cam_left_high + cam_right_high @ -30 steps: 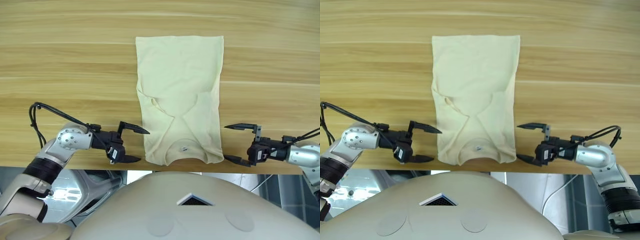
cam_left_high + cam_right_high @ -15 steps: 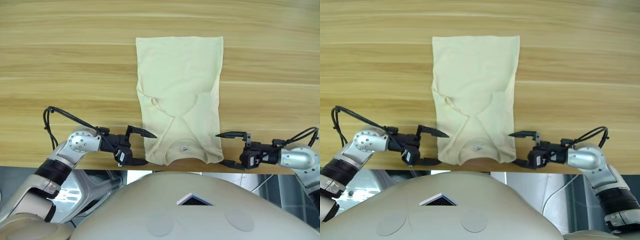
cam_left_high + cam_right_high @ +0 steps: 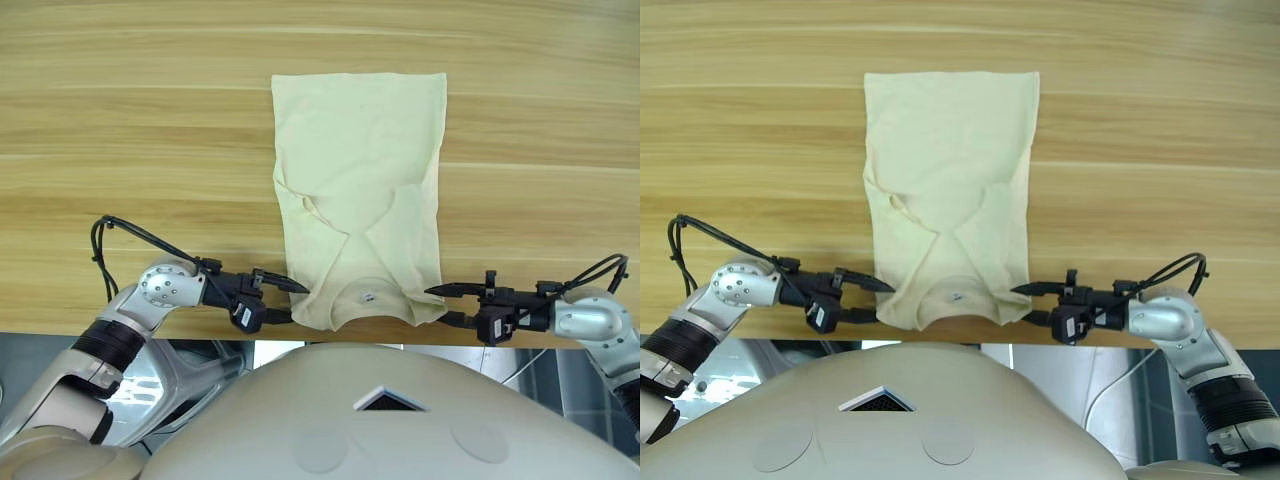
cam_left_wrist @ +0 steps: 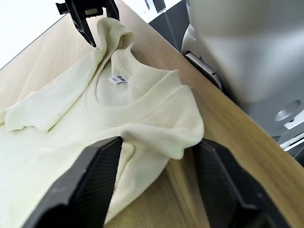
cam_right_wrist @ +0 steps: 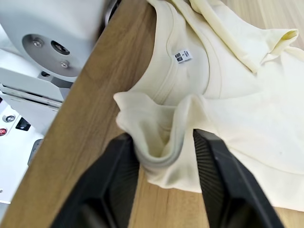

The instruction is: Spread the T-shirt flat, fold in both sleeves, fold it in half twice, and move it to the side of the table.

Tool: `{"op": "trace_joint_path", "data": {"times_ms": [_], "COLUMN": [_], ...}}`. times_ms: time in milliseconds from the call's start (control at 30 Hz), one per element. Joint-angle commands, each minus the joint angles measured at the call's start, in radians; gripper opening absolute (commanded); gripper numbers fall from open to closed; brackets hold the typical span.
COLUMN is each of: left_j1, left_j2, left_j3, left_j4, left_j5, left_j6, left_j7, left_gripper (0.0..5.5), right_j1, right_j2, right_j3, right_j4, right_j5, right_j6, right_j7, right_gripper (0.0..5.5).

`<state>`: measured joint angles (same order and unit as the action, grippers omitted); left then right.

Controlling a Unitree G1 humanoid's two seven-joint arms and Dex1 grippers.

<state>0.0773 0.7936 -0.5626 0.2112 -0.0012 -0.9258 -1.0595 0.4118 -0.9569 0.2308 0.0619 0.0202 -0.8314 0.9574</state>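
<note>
- T-shirt (image 3: 360, 170), pale yellow, is laid lengthwise at the middle of the wooden table (image 3: 130, 150). The hem is at the far end and the collar (image 3: 372, 284) is at the near edge.
- Both sleeves (image 3: 312, 208) are seen folded in over the body, so a narrow rectangle is formed. Creases are visible across the chest.
- A small white label (image 3: 369, 296) is seen inside the collar, facing up.
- Left gripper (image 3: 283, 302) is placed at the near-left shoulder corner. Its 2 fingers are closing on either side of that corner, with fabric puffed up between them in the left wrist view.
- Right gripper (image 3: 447, 306) is placed at the near-right shoulder corner. The fabric is bunched into a fold between its 2 closing fingers in the right wrist view.
- Both corners are still resting on the wood. The rest of the shirt is left flat.
- Both arms are held low along the near table edge, 1 on each side of the collar.
</note>
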Motion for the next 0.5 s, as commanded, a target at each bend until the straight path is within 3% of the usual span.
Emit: {"op": "trace_joint_path", "data": {"times_ms": [33, 267, 500], "left_j1": [-0.01, -0.014, -0.023], "left_j2": [0.001, -0.002, -0.006], "left_j3": [-0.001, -0.001, 0.008], "left_j4": [0.008, 0.013, 0.01], "left_j5": [0.001, -0.021, -0.052], "left_j6": [-0.002, -0.003, 0.001], "left_j7": [-0.002, -0.007, -0.007], "left_gripper": [2.03, 0.87, 0.76], "right_j1": [-0.019, -0.035, -0.046], "right_j2": [0.005, 0.011, 0.013], "right_j3": [0.001, 0.003, 0.006], "right_j4": [-0.001, 0.011, 0.022], "right_j5": [0.008, 0.009, 0.012], "right_j6": [0.004, 0.009, 0.004], "right_j7": [-0.008, -0.01, -0.007], "right_gripper": [1.24, 0.02, 0.0]}}
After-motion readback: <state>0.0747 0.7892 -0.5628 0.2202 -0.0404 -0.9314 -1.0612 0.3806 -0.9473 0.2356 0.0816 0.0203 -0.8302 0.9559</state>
